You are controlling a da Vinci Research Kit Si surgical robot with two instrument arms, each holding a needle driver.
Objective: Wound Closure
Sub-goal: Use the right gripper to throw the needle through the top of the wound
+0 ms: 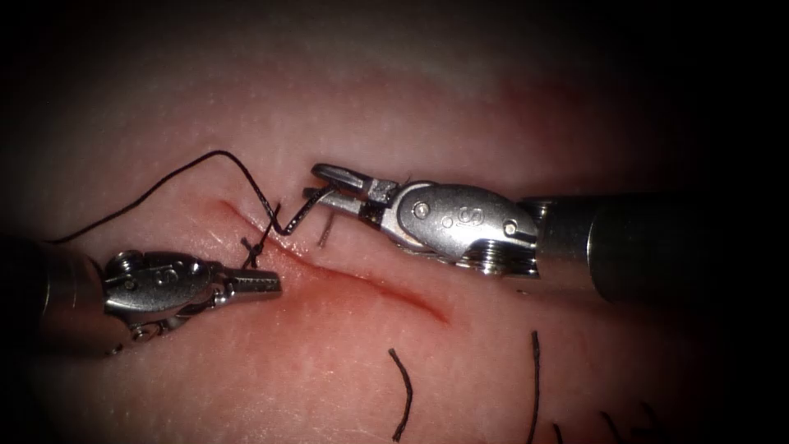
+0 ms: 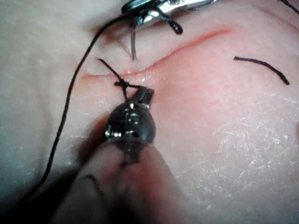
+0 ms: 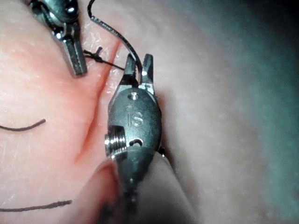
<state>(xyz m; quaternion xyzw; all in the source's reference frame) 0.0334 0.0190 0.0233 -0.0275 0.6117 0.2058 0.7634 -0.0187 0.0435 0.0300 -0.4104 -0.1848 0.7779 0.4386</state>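
Pale pink pork-belly tissue (image 1: 345, 107), slit by a reddened cut (image 1: 370, 284).
Short dark cut thread ends (image 1: 404, 393) lie on it below the right tool (image 1: 329, 185).

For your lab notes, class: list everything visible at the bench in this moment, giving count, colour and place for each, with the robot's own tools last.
tissue: one, pale pink, under everything.
cut: one, red, slanting across the tissue.
knot: one, dark, on the cut by the left tool's tip.
thread: one long dark strand, from the right tool's jaws off to the left.
cut ends of thread: several, dark, loose below the cut.
left tool: one, silver, jaws shut, holding nothing, beside the knot.
right tool: one, silver, jaws open around the thread above the cut.
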